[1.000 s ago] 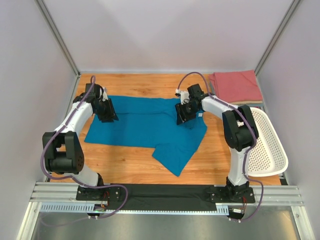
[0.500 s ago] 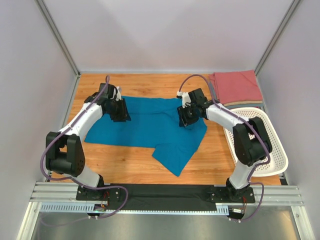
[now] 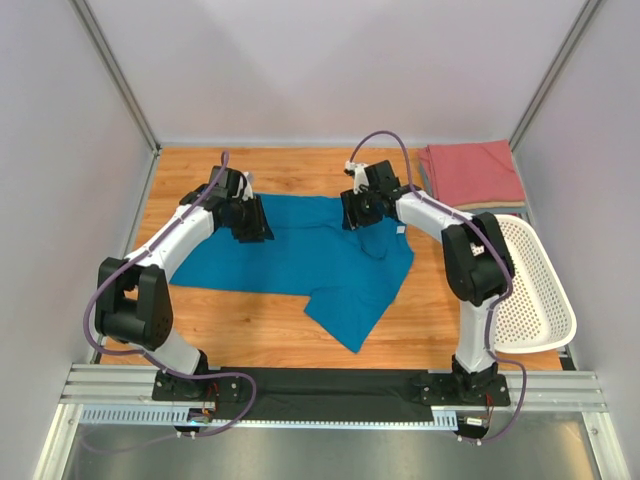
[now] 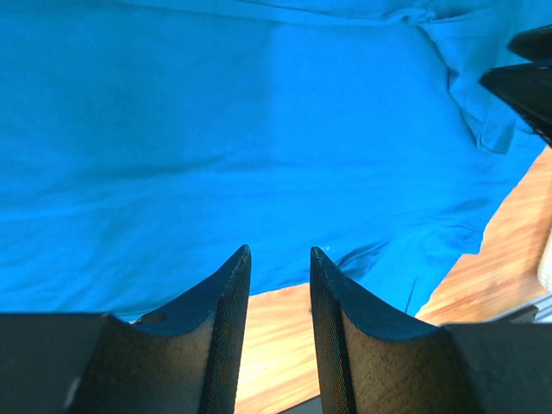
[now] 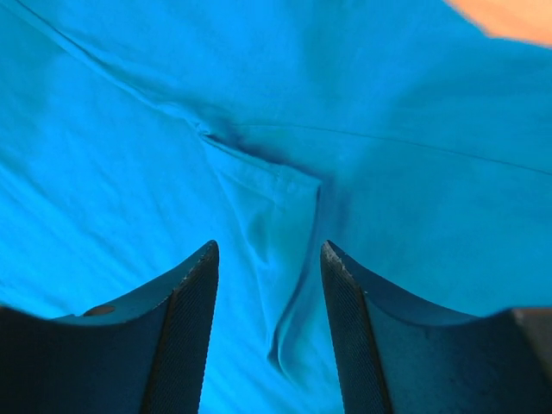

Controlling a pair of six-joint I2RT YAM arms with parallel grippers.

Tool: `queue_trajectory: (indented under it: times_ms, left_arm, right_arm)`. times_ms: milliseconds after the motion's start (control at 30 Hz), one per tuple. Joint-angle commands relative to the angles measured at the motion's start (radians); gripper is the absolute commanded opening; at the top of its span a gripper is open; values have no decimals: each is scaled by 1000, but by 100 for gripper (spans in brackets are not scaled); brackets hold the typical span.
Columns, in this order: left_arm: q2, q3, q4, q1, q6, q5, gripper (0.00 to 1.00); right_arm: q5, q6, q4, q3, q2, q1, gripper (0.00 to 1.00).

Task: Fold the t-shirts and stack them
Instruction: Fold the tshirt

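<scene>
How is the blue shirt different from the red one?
The blue shirt lies spread out mid-table; the red shirt is folded into a neat rectangle in the far right corner. The blue shirt covers far more table than the red shirt. Both are plain cloth lying on the wooden table.

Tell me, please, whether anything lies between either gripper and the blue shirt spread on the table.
Nothing visible does. Both wrist views show the bare blue shirt past open fingers: the left gripper hangs over its edge, and the right gripper over a creased seam.
</scene>
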Motion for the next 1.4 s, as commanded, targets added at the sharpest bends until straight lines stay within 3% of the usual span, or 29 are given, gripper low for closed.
queue_trajectory:
  times_ms: [0,233,533,733,867,967,1100,1200,1367]
  left_arm:
    - [-14,33,0,0,1,-19,41]
    - [-19,32,3,0,0,-25,41]
    - [-22,-36,58,-12,-16,10,41]
    - [-5,-51,133,-52,-17,76,41]
    - [65,11,176,-114,-69,83,42]
    - [129,73,193,-147,-120,83,42]
    - [229,192,184,-180,-175,68,42]
    - [311,308,140,-202,-196,30,42]
    - [315,308,127,-214,-223,-42,41]
  right_arm:
    - [-61,21,25,55,55,-5,53]
    - [-96,13,22,33,34,13,52]
    - [-137,35,86,-222,-187,84,50]
    - [25,122,21,-239,-261,61,45]
    - [125,323,13,-264,-304,32,42]
    - [177,342,59,-265,-311,29,39]
    - [313,397,-30,-212,-279,0,27]
    - [308,415,8,-216,-258,-31,25]
    - [235,389,63,-112,-138,-34,17]
